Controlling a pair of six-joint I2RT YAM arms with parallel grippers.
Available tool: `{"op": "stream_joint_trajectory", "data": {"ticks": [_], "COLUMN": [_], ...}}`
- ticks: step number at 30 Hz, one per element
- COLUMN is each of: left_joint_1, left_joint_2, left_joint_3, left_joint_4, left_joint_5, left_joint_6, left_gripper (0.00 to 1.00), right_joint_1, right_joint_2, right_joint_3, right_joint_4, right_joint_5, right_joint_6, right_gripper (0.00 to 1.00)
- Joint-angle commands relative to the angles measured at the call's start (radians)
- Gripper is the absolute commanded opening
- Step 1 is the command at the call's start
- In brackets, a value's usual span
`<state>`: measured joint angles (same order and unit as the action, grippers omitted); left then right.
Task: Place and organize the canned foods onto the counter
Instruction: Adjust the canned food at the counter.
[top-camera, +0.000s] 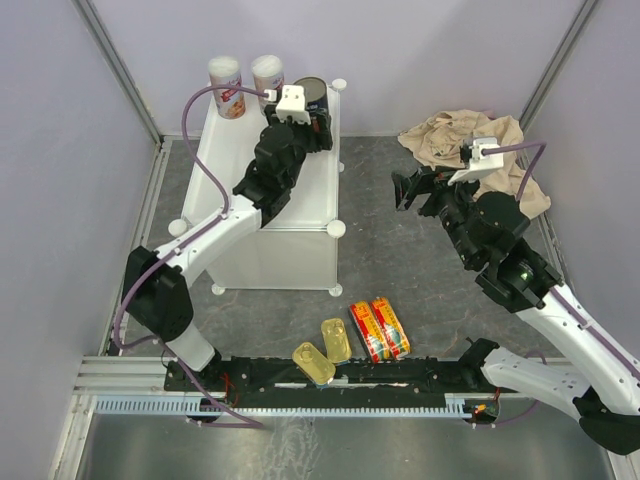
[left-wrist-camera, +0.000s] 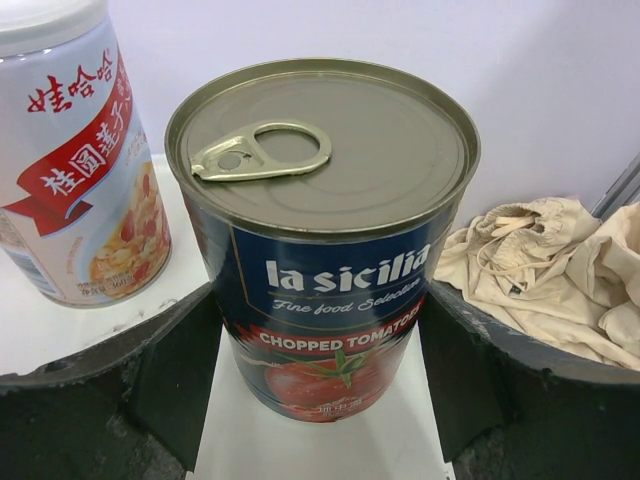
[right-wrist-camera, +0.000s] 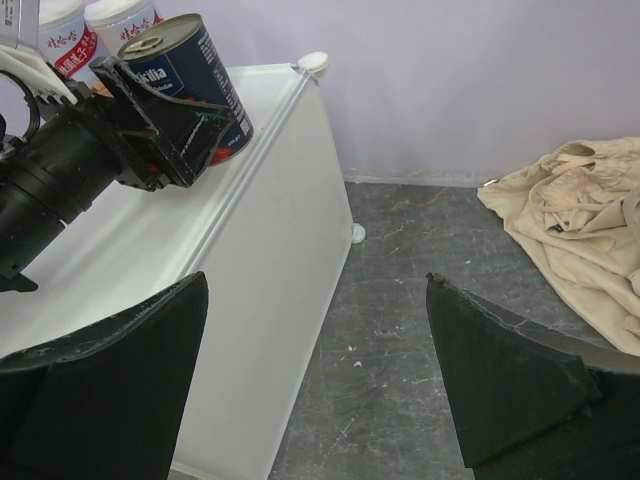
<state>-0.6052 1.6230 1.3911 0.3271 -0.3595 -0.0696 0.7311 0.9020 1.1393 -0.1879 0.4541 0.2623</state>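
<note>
White counter (top-camera: 285, 258), far end: left gripper (top-camera: 318, 122) clasps the upright dark tomato can (left-wrist-camera: 325, 200) beside 2 white-and-red cans (top-camera: 226, 88); right gripper (top-camera: 408, 190) hangs open and empty right of the counter.
</note>
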Motion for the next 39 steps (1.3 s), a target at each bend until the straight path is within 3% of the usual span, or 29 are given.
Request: {"op": "stream_joint_trajectory", "data": {"ticks": [1, 20, 39], "left_joint_1": [0.011, 0.044, 0.066], "left_joint_2": [0.028, 0.179, 0.237], "left_joint_3": [0.078, 0.251, 0.319], "left_joint_4": [0.039, -0.001, -0.026], "left_joint_5": [0.027, 0.035, 0.091], "left_joint_6": [0.040, 0.022, 0.019], "left_gripper": [0.81, 0.81, 0.81], "right_joint_1": [-0.004, -0.004, -0.003], "right_joint_2": [-0.016, -0.031, 0.001], "right_joint_3": [-0.011, -0.020, -0.018], "right_joint_4": [0.025, 0.018, 0.029], "right_joint_5": [0.016, 0.033, 0.036], "right_joint_6": [-0.003, -0.031, -0.038], "right_gripper": [0.97, 0.97, 0.97]}}
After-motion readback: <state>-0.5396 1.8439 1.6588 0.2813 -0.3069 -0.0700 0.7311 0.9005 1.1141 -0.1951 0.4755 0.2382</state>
